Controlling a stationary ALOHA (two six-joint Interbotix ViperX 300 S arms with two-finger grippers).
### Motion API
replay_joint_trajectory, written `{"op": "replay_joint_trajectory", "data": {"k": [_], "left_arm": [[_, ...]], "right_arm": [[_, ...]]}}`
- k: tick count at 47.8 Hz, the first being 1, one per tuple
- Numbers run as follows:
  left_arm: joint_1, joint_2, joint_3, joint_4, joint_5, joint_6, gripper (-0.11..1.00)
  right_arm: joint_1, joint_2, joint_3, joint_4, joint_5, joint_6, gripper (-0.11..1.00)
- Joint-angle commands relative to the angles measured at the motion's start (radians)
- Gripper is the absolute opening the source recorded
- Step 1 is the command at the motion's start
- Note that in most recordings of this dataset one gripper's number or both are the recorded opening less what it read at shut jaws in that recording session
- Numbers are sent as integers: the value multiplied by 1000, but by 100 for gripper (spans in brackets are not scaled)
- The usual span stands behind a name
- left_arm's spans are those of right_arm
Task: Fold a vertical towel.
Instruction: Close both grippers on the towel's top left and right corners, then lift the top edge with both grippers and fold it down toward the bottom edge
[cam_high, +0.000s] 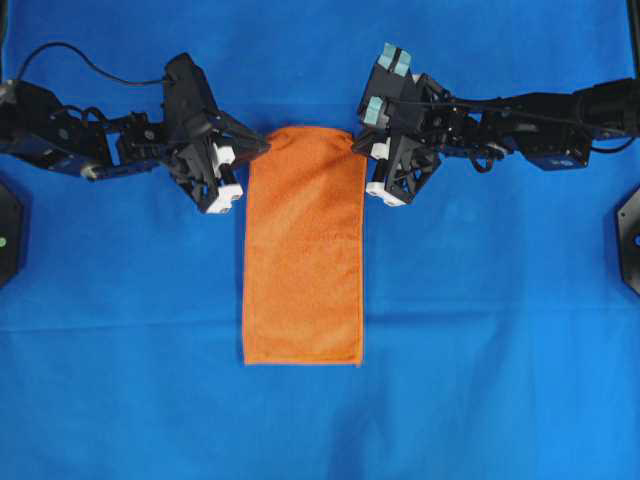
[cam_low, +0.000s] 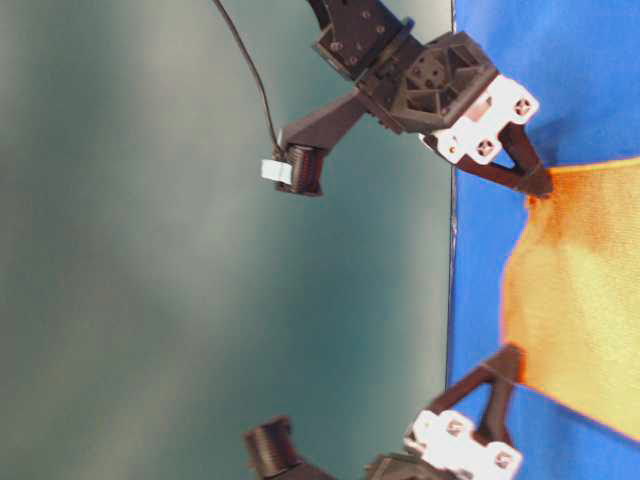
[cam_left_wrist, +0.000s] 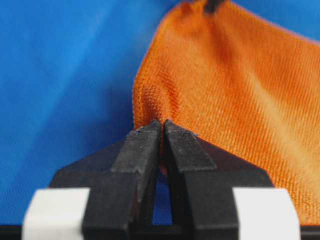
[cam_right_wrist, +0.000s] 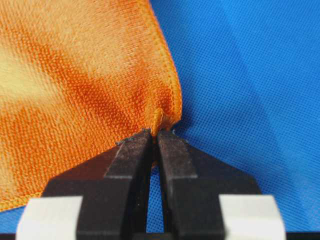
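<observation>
Towel (cam_high: 304, 245), soft and light, lies lengthwise from six toward twelve o'clock on the blue sheet (cam_high: 500, 350); it looks limp enough to sag unless taken by its corners. At eleven o'clock the left gripper (cam_high: 262, 147) is pinched on one far corner; at one o'clock the right gripper (cam_high: 357, 146) pinches the other, both arms reaching inward, fingers angled down.

My arms (cam_high: 70, 135) are black, blocky links with a thin black cable looping off the left one. Each pincer has white knuckle blocks studded with screws, tapering to dark fingers (cam_left_wrist: 142, 150) — and the right wrist carries pale teal tabs (cam_high: 393, 60).
</observation>
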Motion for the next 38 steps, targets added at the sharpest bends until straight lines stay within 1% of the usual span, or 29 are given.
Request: {"op": "replay_joint_trajectory", "data": {"k": [1, 17, 21, 29, 38], "left_arm": [[9, -41, -15, 2, 6, 2, 2], [9, -44, -11, 2, 6, 0, 2], [-3, -58, -8, 2, 12, 0, 2], [-54, -129, 8, 3, 38, 0, 2], [-135, -230, 48, 2, 54, 0, 2]], "right_arm": [[0, -57, -6, 2, -5, 0, 4], [0, -69, -12, -2, -15, -2, 4], [9, -78, -12, 0, -11, 0, 4], [58, -141, 0, 2, 3, 2, 4], [124, -222, 14, 6, 66, 5, 4]]}}
